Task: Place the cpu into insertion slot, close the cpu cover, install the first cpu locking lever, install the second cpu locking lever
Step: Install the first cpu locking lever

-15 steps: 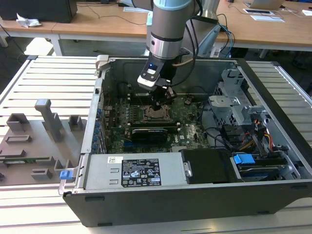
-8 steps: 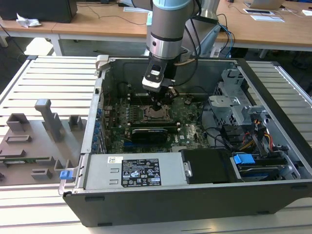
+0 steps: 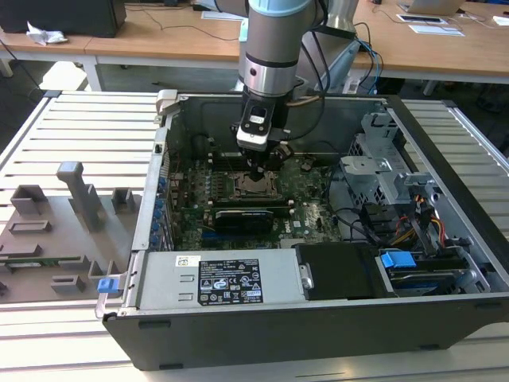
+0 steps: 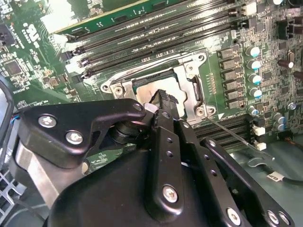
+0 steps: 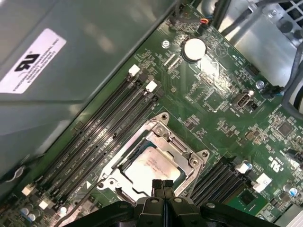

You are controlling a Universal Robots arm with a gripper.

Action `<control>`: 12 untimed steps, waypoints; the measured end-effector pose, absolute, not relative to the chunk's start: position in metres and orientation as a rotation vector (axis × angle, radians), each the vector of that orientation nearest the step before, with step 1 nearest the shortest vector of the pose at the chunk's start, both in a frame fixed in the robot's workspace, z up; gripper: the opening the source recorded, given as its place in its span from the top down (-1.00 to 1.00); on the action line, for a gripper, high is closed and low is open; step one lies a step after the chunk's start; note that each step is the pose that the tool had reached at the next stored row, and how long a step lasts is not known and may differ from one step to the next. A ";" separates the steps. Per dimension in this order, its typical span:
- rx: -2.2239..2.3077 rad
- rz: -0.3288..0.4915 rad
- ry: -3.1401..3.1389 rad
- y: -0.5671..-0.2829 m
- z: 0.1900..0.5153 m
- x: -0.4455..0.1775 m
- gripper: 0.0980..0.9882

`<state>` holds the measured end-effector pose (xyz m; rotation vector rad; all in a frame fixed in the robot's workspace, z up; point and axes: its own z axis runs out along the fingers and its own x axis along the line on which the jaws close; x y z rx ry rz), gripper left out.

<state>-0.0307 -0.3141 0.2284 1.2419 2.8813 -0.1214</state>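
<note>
An open black computer case (image 3: 318, 326) lies on a slatted metal table (image 3: 79, 119) as a grey robot arm (image 3: 270, 56) reaches down into it, its tool (image 3: 256, 169) hanging just over the insertion slot (image 3: 256, 186) on the green circuit board (image 3: 310, 215).

In the first wrist view the tool (image 5: 162, 185) has its two black fingertips pressed together, gripping nothing, right at the edge of the socket. The cpu (image 5: 151, 165) – a flat square chip with a dull silver-grey top – already sits in the slot, framed by the cpu cover (image 5: 176, 141), a thin bright metal plate with a large window that appears to lie flat around the chip.

In the second wrist view a thin wire locking lever (image 4: 234, 135) runs out from one corner of the socket across the board. Long narrow black memory slots (image 5: 109, 132) flank the socket, and a round shiny coin cell (image 5: 194, 48) sits farther off. A boxy silver power supply (image 3: 215, 278) fills the near side of the case.
</note>
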 end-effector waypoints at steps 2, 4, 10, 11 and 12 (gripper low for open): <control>1.197 -0.121 2.899 -0.314 0.228 -0.031 0.98; 1.152 -0.121 2.916 -0.314 0.228 -0.031 0.98; 1.063 -0.121 2.947 -0.314 0.228 -0.031 0.98; 1.051 -0.121 2.951 -0.314 0.228 -0.031 0.98; 1.039 -0.121 2.955 -0.314 0.228 -0.031 0.98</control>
